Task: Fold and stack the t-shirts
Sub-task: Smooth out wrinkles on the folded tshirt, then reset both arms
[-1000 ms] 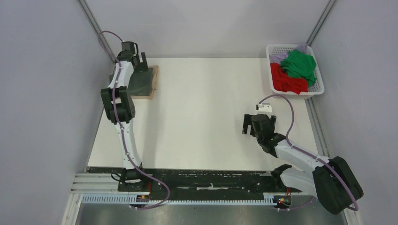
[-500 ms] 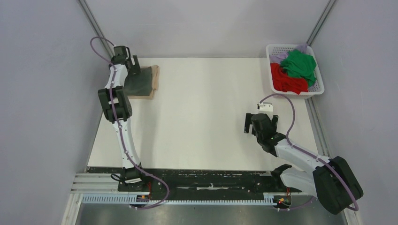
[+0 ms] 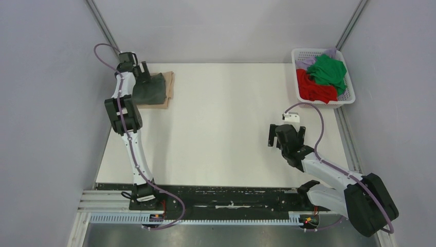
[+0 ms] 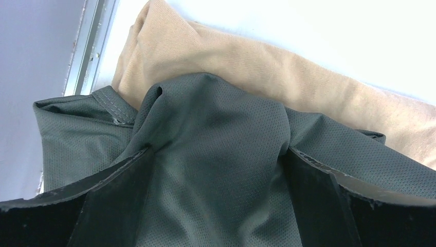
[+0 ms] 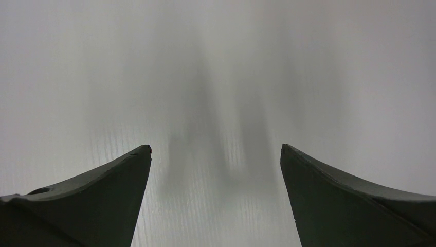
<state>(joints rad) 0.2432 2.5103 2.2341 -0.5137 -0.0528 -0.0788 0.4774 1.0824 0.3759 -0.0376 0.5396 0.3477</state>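
A dark grey mesh t-shirt (image 3: 154, 88) lies folded on a tan t-shirt (image 3: 170, 84) at the table's far left. My left gripper (image 3: 143, 73) is over the grey shirt's left part. In the left wrist view its fingers stand wide apart, open (image 4: 218, 149), with the grey fabric (image 4: 216, 113) bunched up between them and the tan shirt (image 4: 247, 56) behind. My right gripper (image 3: 285, 135) is open and empty over the bare table, as the right wrist view (image 5: 216, 149) shows.
A white basket (image 3: 351, 85) at the far right corner holds a red shirt (image 3: 314, 88), a green shirt (image 3: 327, 69) and a pale purple one (image 3: 307, 62). The grey shirt reaches the table's left edge rail (image 4: 87, 46). Walls close in on both sides.
My left gripper has moved left and slightly nearer along the grey shirt, and the shirt has shifted a little left with it. The right gripper has barely moved.
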